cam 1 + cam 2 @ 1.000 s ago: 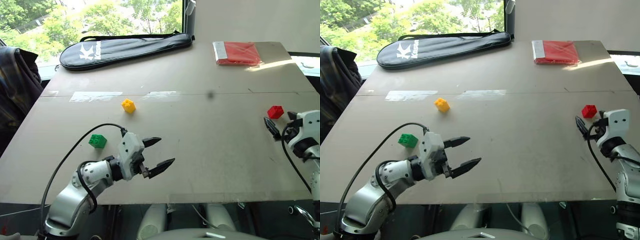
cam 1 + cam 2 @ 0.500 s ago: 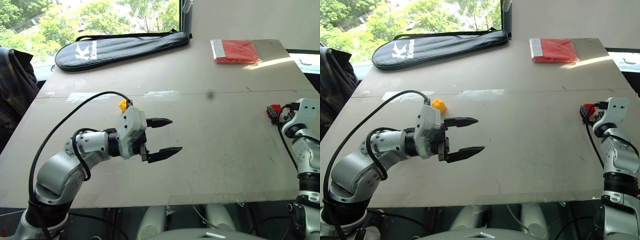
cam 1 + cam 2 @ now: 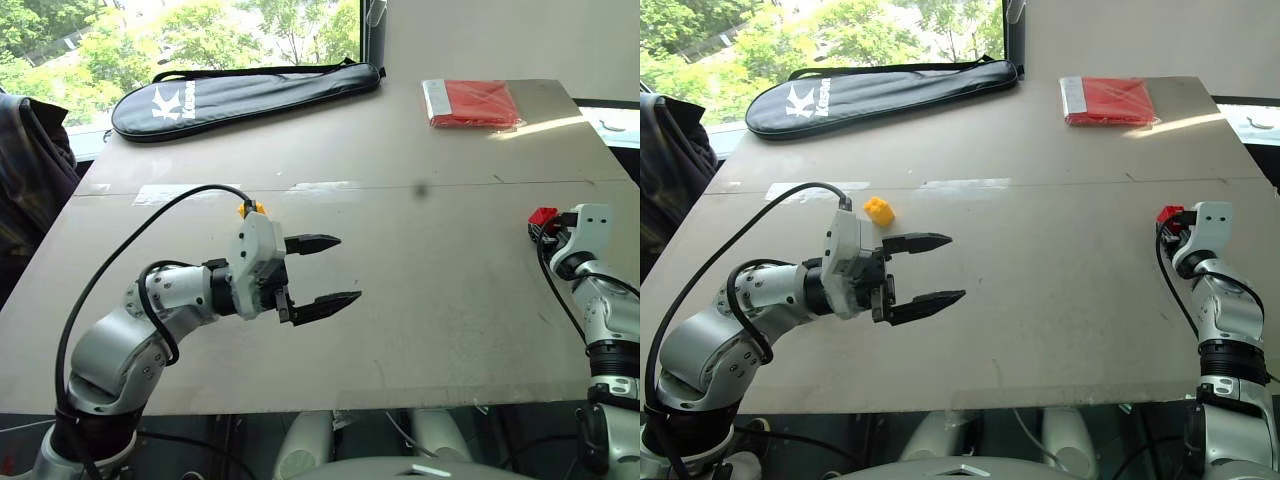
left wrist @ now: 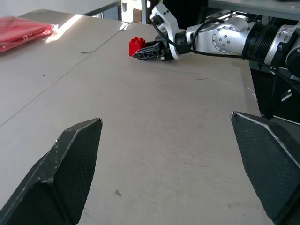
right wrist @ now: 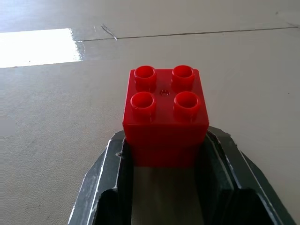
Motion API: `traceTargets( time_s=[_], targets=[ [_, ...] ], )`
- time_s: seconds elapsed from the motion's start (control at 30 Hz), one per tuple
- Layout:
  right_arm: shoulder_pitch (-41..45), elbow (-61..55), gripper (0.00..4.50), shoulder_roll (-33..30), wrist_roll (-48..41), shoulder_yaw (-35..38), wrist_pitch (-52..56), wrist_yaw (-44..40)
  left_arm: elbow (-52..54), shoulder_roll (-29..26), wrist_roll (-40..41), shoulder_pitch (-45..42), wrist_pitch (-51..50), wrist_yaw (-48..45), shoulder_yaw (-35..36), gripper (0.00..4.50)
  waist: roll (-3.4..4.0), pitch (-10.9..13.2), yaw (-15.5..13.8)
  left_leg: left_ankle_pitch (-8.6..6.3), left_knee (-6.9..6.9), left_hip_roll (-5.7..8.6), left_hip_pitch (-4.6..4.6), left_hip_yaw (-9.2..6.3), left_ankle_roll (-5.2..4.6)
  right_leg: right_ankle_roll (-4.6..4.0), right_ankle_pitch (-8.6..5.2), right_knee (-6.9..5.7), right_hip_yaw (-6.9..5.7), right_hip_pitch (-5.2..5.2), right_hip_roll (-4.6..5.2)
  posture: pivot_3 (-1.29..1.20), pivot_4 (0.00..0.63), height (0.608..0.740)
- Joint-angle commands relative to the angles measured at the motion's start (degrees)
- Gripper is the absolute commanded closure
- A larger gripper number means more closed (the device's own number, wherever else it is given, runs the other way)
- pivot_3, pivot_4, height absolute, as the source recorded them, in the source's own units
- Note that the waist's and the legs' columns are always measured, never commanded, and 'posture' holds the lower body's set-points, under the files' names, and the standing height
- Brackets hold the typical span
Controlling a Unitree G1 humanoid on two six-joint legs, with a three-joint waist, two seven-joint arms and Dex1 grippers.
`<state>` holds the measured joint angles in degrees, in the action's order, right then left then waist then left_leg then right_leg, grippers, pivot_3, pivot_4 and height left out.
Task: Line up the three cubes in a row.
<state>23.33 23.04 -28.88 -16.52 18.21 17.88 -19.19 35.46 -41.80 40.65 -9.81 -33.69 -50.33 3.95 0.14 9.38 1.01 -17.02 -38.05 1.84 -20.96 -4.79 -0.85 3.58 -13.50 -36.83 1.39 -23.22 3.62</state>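
A red studded cube point(image 5: 165, 117) sits on the table near its right edge point(image 3: 543, 216), and my right gripper point(image 5: 165, 145) is shut on its lower sides. The left wrist view shows the same grip from across the table, red cube point(image 4: 136, 45) at the tips of the right gripper point(image 4: 146, 50). A yellow cube point(image 3: 878, 210) lies left of centre, just behind my left gripper point(image 3: 342, 268). That gripper hovers above the table with its fingers point(image 4: 75, 173) spread wide open and nothing between them.
A long black racket bag point(image 3: 250, 95) lies along the far left edge, and a flat red packet point(image 3: 475, 103) at the far right. Pale tape strips point(image 3: 800, 189) cross the beige table point(image 3: 440, 300). A dark jacket point(image 3: 30, 180) hangs off the left side.
My right gripper moved forward to the red cube and shut on it. My left arm rose early on, now hides the green cube, and has held still since.
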Motion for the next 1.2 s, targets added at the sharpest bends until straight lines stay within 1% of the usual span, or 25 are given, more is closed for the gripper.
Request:
traceTargets(
  time_s=[0.03,0.1,0.13,0.2,0.27,0.3,0.37,0.47,0.53,0.63,0.7,0.8,0.9,1.03,1.2],
  targets=[
    [0.3,-3.8,3.25,-1.2,-0.8,-0.4,-1.1,-3.7,1.0,0.0,-0.6,0.8,2.0,-0.3,0.4,0.00,0.01,0.0,0.1,0.00,0.00,0.00,0.00,0.00,0.00,0.00,0.00,0.00,0.00,0.00,0.00,0.00,0.150,0.740],
    [-0.5,-5.8,3.25,-1.5,-1.5,-1.4,-1.6,-7.4,0.6,-0.5,-1.2,1.4,2.7,-1.1,0.5,0.00,0.01,0.0,0.1,0.00,0.01,-0.01,0.02,0.03,0.00,0.00,0.00,0.00,0.03,0.00,0.00,0.00,0.150,0.740],
    [-1.8,-7.7,3.25,-2.3,-1.8,-3.1,-2.6,-11.9,0.2,-0.9,-1.4,1.7,3.1,-1.7,0.7,0.00,0.01,0.0,0.1,0.00,0.01,-0.01,0.02,0.02,-0.01,0.00,0.00,0.00,0.02,0.00,-0.01,0.00,0.150,0.740],
    [-5.9,-12.9,3.25,-4.6,-4.2,-7.4,-3.0,-24.1,-0.8,-2.4,-2.3,2.5,4.1,-3.7,1.3,0.00,0.01,0.0,0.0,-0.03,0.01,-0.01,0.01,0.00,-0.06,0.00,0.00,0.00,0.01,0.00,-0.01,0.00,0.150,0.740],
    [-8.5,-15.5,3.25,-6.4,-5.6,-9.9,-4.2,-31.8,-1.7,-3.4,-2.9,3.0,5.1,-5.3,1.4,0.00,0.01,0.0,-0.1,-0.06,0.02,-0.02,-0.01,-0.07,-0.11,0.00,0.00,0.01,-0.08,0.00,-0.02,0.00,0.150,0.740],
    [-10.0,-15.6,3.25,-7.7,-5.4,-11.5,-7.2,-37.3,-2.2,-4.1,-3.4,3.2,5.9,-6.4,1.4,0.00,0.01,0.0,-0.1,-0.07,0.02,-0.02,0.00,-0.08,-0.12,0.00,0.00,0.01,-0.08,0.00,-0.02,0.00,0.150,0.740],
    [-11.4,-14.0,3.25,-9.6,-4.7,-13.7,-12.8,-45.1,-3.2,-5.1,-4.1,3.3,7.2,-8.4,1.1,0.00,-0.01,0.0,-0.2,-0.07,-0.01,-0.02,0.00,-0.06,-0.13,0.01,0.00,0.01,-0.08,0.01,-0.01,0.00,0.150,0.740],
    [-9.4,-8.1,3.25,-12.1,-3.0,-17.1,-20.3,-55.6,-4.3,-6.0,-4.7,2.6,8.9,-11.1,0.4,0.00,-0.02,0.1,0.0,-0.07,-0.07,-0.01,0.01,-0.01,-0.13,0.01,0.00,0.01,-0.07,0.03,-0.01,0.00,0.150,0.740],
    [-6.6,-4.0,3.25,-13.4,-2.6,-19.0,-24.0,-62.5,-5.0,-6.1,-5.1,1.7,9.6,-12.3,0.0,0.00,-0.08,0.1,0.1,-0.07,-0.11,-0.03,0.07,0.07,-0.13,0.01,0.00,0.01,-0.01,0.04,-0.01,0.00,0.150,0.740],
    [-1.0,1.9,3.25,-13.2,-3.7,-20.0,-27.0,-70.7,-5.4,-5.8,-5.2,0.6,10.1,-13.2,-0.5,0.00,-0.15,0.2,0.3,-0.07,-0.11,-0.08,0.11,0.08,-0.11,0.01,0.00,0.00,-0.01,0.05,-0.06,0.00,0.150,0.740],
    [2.3,6.5,3.25,-13.6,-1.8,-21.7,-30.4,-72.9,-5.3,-5.7,-5.5,0.4,10.3,-13.4,-0.8,0.00,-0.16,0.2,0.5,-0.04,-0.11,-0.09,0.11,0.07,-0.08,0.00,0.00,0.00,-0.01,0.05,-0.05,0.00,0.150,0.740],
    [6.2,11.9,3.25,-14.8,-3.0,-25.7,-33.6,-73.3,-4.3,-5.5,-5.6,0.7,10.2,-12.9,-0.8,0.00,-0.25,0.3,0.5,0.04,-0.09,-0.08,0.06,0.01,0.08,0.00,0.01,0.01,-0.04,0.04,-0.01,0.00,0.150,0.740],
    [9.3,15.3,3.25,-15.2,-4.7,-28.3,-34.7,-73.3,-3.3,-5.4,-5.2,1.1,9.8,-12.1,-0.5,0.00,-0.29,0.3,0.3,0.05,-0.06,-0.05,-0.02,-0.04,0.12,0.00,0.01,0.02,-0.08,-0.02,0.06,0.00,0.150,0.740],
    [14.0,20.4,3.25,-15.7,-4.2,-33.3,-37.7,-73.3,-1.0,-5.1,-4.9,2.7,9.1,-10.4,-0.7,0.00,-0.27,0.4,0.2,0.06,-0.07,-0.05,0.00,0.03,0.13,-0.01,0.01,0.02,-0.02,-0.02,0.08,0.00,0.150,0.740],
    [18.8,24.9,3.25,-16.1,-7.3,-39.4,-39.7,-73.3,0.6,-5.5,-4.5,4.6,8.1,-9.0,-0.3,0.00,-0.26,0.4,0.0,0.06,-0.07,-0.05,0.00,-0.01,0.13,-0.01,0.01,0.01,-0.06,-0.02,0.08,0.00,0.150,0.740]
  ],
)
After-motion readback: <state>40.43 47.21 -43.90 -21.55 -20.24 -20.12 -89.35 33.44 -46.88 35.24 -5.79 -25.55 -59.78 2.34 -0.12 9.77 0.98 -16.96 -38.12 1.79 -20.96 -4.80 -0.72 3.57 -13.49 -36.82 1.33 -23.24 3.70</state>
